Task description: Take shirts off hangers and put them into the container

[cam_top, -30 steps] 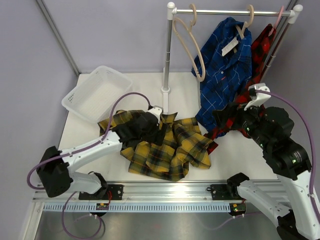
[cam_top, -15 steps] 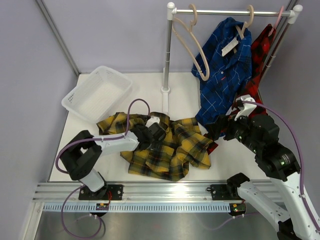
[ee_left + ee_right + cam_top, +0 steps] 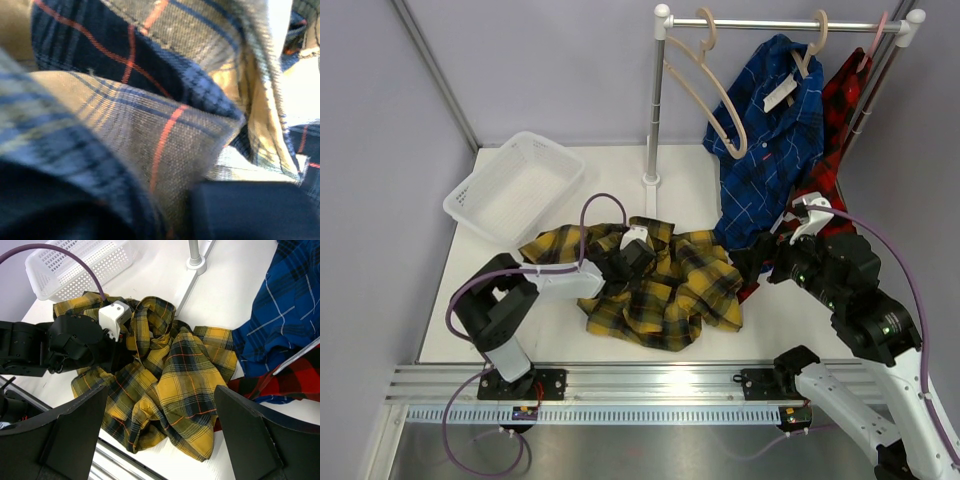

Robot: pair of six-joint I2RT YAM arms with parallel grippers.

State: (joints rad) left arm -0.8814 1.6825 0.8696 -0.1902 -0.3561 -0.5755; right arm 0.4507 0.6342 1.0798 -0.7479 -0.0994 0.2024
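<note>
Grabbing the yellow shirt (image 3: 670, 295) looks like the step in hand. It's off its hanger (image 3: 705, 85), which dangles bare on the rack (image 3: 653, 110), and it lies in a crumpled heap on the desk (image 3: 610, 165), just in front of the container (image 3: 470, 195) but not in it.

The left claw (image 3: 625, 265) is buried in the middle of the heap. Its own camera shows nothing but plaid, with a fold squeezed between the dark fingers, so I'd call it pinched onto the cloth.

The right claw (image 3: 160, 390) hovers off to the right of the heap, near the lower ends of the hanging shirts, spread wide and holding nothing — my guess is it's parked there to go for the next one.

The blue shirt (image 3: 765, 150) and red shirt (image 3: 840, 100) hang on the rack. The container looks empty, so I'd say none of the three is done yet.
</note>
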